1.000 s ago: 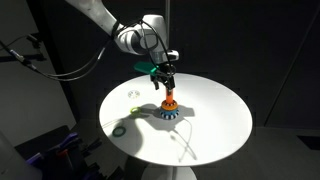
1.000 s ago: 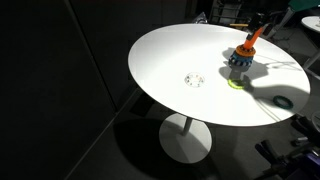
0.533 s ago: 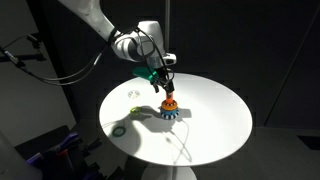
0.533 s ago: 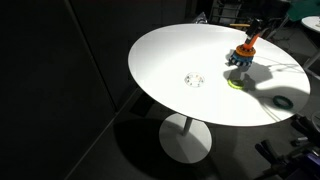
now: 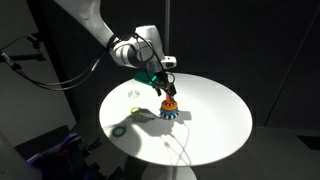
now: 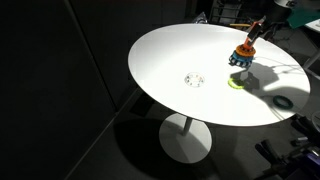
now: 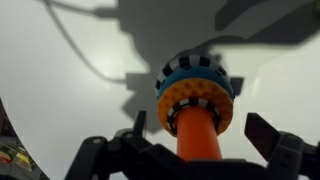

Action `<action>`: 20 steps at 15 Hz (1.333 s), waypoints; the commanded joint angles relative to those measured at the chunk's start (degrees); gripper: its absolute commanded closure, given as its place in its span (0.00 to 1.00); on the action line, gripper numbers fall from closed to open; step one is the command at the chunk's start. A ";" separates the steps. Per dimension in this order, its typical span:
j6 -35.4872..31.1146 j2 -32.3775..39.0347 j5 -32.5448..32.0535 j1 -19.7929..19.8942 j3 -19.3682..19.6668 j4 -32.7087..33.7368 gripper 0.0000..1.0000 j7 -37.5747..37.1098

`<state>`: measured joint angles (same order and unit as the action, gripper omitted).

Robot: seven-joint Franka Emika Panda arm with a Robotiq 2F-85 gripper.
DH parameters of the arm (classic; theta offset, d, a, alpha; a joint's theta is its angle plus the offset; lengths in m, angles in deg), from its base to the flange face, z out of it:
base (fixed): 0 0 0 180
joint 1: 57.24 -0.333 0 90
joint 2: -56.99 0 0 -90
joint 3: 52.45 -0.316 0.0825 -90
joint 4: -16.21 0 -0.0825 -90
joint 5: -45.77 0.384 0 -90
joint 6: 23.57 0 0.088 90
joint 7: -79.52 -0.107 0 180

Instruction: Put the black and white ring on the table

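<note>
Pincer (image 5: pixel 166 90) has come down in the last second. It was higher over the peg toy (image 5: pixel 169 107), and now it sits low over the toy's top. The toy hasn't shifted and nothing has been lifted. So you're still on approach, with no grasp made and the ring not off yet.

The jaws are spread wide, same as a second ago, and empty. In the wrist view the pincer (image 7: pixel 200 128) straddles the orange peg (image 7: pixel 198 138), with the fingers (image 7: pixel 135 127) standing off to either side. There's a gap on both sides and no contact that I can see.

The black and white ring (image 7: pixel 203 102) is still threaded on the peg, well below the peg tip. It sits in the stack with an orange ring (image 7: pixel 172 100) and a blue ring (image 7: pixel 195 74). The exact layer order is hard to read from this angle. In both exterior views the stack shows an orange ring above a blue one.

Further out, the toy stands upright on the counter (image 5: pixel 215 120), and it shows the same way in an exterior view (image 6: pixel 240 58). A pale ring (image 5: pixel 133 97) lies flat well apart from the toy. A green ring (image 5: pixel 118 128) sits nearer the counter edge.

My read is that you need to go lower, so the fingers bracket the ring's rim rather than the peg. Then close, pull straight up along the peg and set the ring on bare counter. The risks are pinching the peg or dragging the ring below up with it.
</note>
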<state>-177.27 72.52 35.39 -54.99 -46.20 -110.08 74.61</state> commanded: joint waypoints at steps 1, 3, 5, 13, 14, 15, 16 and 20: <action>-2.37 0.73 -2.30 -0.92 1.67 -0.21 0.00 -2.33; -3.28 1.48 -2.27 -0.96 1.91 0.01 0.00 -2.16; -4.24 2.24 -2.05 -1.02 2.08 0.21 0.00 -1.90; -8.89 4.22 -0.64 -1.10 1.66 0.29 0.00 -0.45; -9.40 4.36 -0.38 -1.05 1.52 0.24 0.00 -0.22; -10.07 4.50 -0.16 -0.99 1.42 0.17 0.00 -0.05; -10.65 4.67 0.15 -0.87 1.27 0.11 0.00 0.18; -12.14 5.26 0.60 -0.73 1.18 -0.01 0.00 0.50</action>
<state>-187.83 77.30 35.00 -55.62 -45.20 -110.08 74.29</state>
